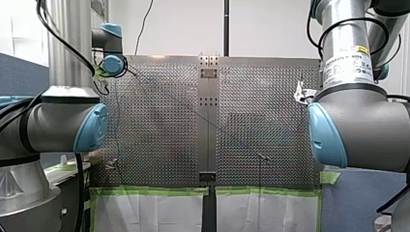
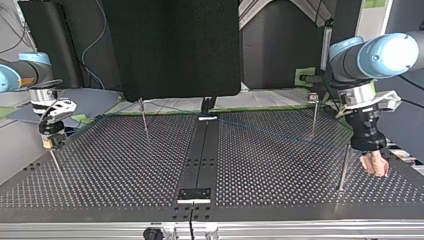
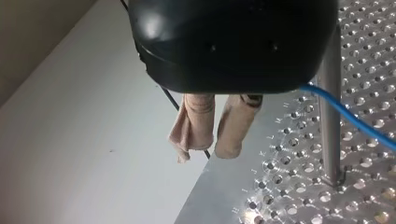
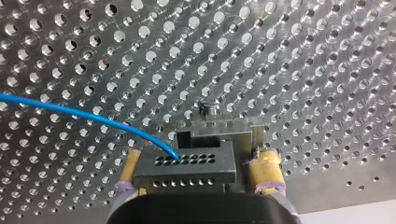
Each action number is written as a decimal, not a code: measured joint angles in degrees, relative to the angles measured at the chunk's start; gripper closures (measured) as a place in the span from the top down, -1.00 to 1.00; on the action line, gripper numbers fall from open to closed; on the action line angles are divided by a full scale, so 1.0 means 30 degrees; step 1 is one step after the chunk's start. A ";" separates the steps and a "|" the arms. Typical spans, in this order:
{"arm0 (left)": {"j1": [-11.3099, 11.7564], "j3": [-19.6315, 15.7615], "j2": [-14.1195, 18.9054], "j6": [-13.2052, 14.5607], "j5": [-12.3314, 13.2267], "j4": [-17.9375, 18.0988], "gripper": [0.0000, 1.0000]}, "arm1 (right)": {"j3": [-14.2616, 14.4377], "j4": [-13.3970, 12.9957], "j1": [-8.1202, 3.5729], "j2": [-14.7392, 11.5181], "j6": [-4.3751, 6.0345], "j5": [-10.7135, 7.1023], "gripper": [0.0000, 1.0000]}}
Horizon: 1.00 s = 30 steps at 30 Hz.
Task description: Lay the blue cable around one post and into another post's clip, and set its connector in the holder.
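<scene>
Shiny perforated metal table [image 4: 303,56], glossy blue cable [image 4: 93,116], matt dark connector [image 4: 187,170], smooth metal post [image 3: 329,116]

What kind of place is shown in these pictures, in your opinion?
Probably a robotics laboratory: a perforated metal table with thin posts, my left arm and my right arm at its sides, and my right gripper holding the connector of a blue cable.

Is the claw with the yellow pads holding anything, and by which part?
Yes. My right gripper clamps the black connector by its two opposite sides, one yellow pad on each. The blue cable leaving it runs clear of the pads.
</scene>
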 joint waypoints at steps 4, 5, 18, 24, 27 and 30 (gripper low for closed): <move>0.0102 0.0003 -0.0143 -0.0366 -0.0048 0.0335 -0.52 | 0.0000 -0.0002 -0.0001 -0.0001 0.0001 0.0002 1.00; 0.0128 0.0005 -0.0212 -0.0431 -0.0061 0.0383 -0.52 | -0.0001 0.0000 0.0001 0.0001 0.0000 0.0001 1.00; 0.0556 0.0583 -0.1697 -0.0602 -0.0313 0.0664 -0.52 | -0.0001 -0.0001 -0.0001 0.0000 0.0001 0.0001 1.00; 0.0676 0.0762 -0.1755 -0.0573 -0.0298 0.0686 -0.52 | 0.0000 0.0000 0.0000 -0.0001 0.0001 0.0001 1.00; 0.0750 0.0782 -0.1782 -0.0590 -0.0327 0.0724 -0.52 | -0.0001 -0.0002 0.0000 0.0001 0.0001 0.0001 1.00; 0.0877 0.0809 -0.1924 -0.0670 -0.0327 0.0860 -0.52 | -0.0001 0.0000 0.0000 -0.0001 0.0001 0.0001 1.00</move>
